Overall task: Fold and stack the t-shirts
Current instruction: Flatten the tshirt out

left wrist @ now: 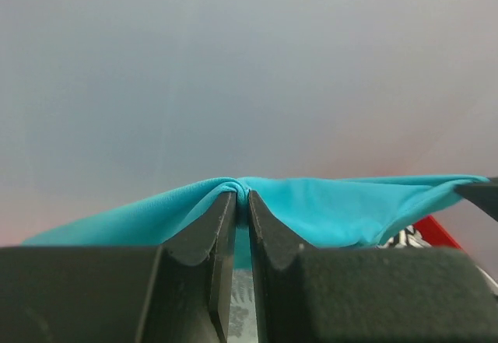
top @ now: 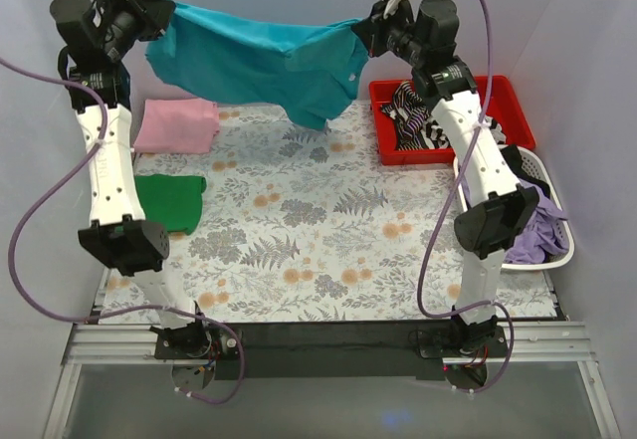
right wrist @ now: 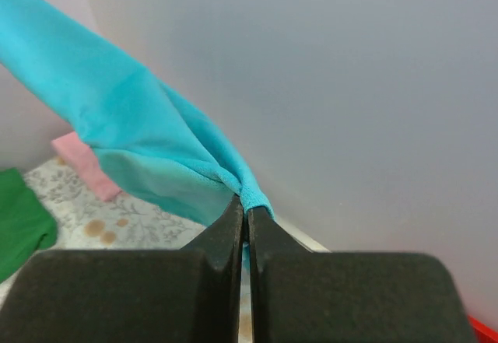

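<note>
A teal t-shirt [top: 259, 56] hangs stretched in the air at the back of the table, held at both ends. My left gripper [top: 164, 13] is nearly shut on its left end, with the cloth pinched at the fingertips [left wrist: 241, 195]. My right gripper [top: 364, 31] is shut on its right end [right wrist: 247, 203]. The shirt's lower part droops toward the floral tablecloth [top: 299, 210]. A folded pink t-shirt [top: 177, 125] lies at the back left. A folded green t-shirt [top: 171, 200] lies in front of it at the left edge. Both also show in the right wrist view, pink [right wrist: 82, 164] and green [right wrist: 19, 222].
A red tray [top: 498, 101] with black-and-white patterned cloth [top: 413, 115] stands at the back right. A white laundry basket [top: 552, 250] with purple clothes [top: 537, 225] stands in front of it at the right edge. Grey walls enclose the back and sides.
</note>
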